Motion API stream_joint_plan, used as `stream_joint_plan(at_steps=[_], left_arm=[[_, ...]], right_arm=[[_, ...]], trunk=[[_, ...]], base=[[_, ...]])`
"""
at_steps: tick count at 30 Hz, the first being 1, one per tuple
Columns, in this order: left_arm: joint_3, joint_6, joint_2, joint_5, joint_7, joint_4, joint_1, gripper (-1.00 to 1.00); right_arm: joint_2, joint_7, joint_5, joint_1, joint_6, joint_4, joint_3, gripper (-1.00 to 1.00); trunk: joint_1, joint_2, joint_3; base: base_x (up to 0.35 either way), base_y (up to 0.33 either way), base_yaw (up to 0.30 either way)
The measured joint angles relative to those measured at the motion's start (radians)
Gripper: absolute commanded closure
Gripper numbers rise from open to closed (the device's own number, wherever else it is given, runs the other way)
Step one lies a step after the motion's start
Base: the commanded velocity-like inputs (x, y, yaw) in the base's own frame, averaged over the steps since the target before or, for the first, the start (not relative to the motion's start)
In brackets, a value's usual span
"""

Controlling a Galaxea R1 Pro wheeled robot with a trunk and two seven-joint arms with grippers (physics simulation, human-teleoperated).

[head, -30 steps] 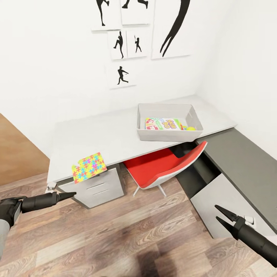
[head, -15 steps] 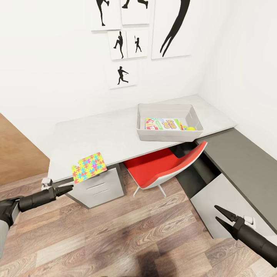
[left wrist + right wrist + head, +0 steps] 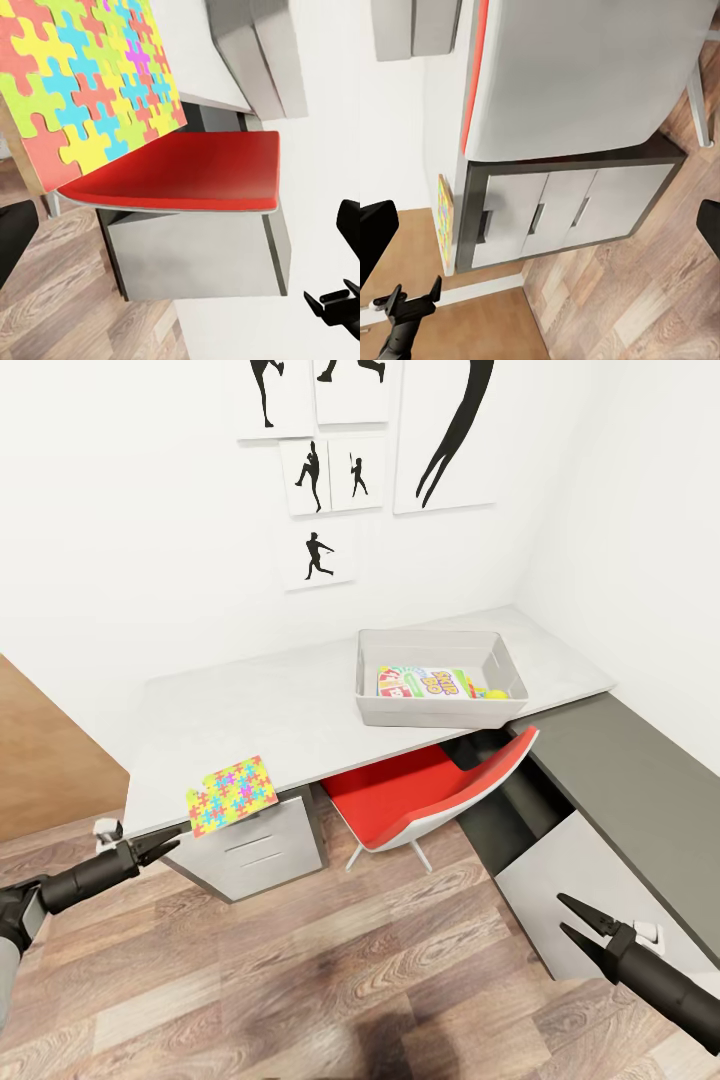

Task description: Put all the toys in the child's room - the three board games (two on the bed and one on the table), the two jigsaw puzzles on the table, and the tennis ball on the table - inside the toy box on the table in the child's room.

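A multicoloured jigsaw puzzle (image 3: 231, 794) lies at the table's (image 3: 280, 710) front left edge, partly overhanging it. Below and left of that corner, apart from the puzzle, my left gripper (image 3: 172, 841) is open; the left wrist view has the puzzle (image 3: 90, 82) close ahead. The grey toy box (image 3: 440, 712) stands at the table's right end. Inside it lie the green "SKIP BO" board game (image 3: 425, 682) and the tennis ball (image 3: 495, 694). My right gripper (image 3: 562, 912) hangs open and empty low on the right, above the floor.
A red chair (image 3: 420, 790) is tucked under the table's middle. The white drawer unit (image 3: 255, 850) stands just right of my left gripper. A lower dark-topped side unit (image 3: 620, 770) runs along the right wall, and a brown door (image 3: 40, 760) is at left.
My left gripper has risen toward the table's front left corner and its fingers have opened. The right arm is still.
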Motion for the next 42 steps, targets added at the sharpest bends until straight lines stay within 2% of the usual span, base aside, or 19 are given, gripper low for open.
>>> stream_joint_plan(at_steps=[23, 42], left_arm=[[0.009, -0.008, -0.009, 0.001, 0.003, 0.011, 0.004, -1.00], [0.009, -0.002, -0.011, 0.001, 0.005, 0.011, 0.005, -1.00]], right_arm=[[0.000, 0.000, 0.000, 0.000, 0.000, 0.002, 0.000, -1.00], [0.000, 0.000, 0.000, 0.000, 0.000, 0.002, 0.000, -1.00]], trunk=[[0.000, 0.000, 0.000], [0.000, 0.000, 0.000]], base=[[0.001, 0.000, 0.000], [0.064, 0.016, 0.000]])
